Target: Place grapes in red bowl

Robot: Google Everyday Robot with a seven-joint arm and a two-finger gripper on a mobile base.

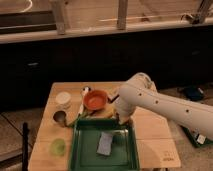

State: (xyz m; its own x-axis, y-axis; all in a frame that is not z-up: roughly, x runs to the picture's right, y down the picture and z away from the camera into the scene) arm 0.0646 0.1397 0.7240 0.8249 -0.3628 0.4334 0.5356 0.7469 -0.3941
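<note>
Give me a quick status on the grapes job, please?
Gripper low at the green tray's far right corner. Red bowl sits behind the tray, nothing visible inside. Grapes not made out.
</note>
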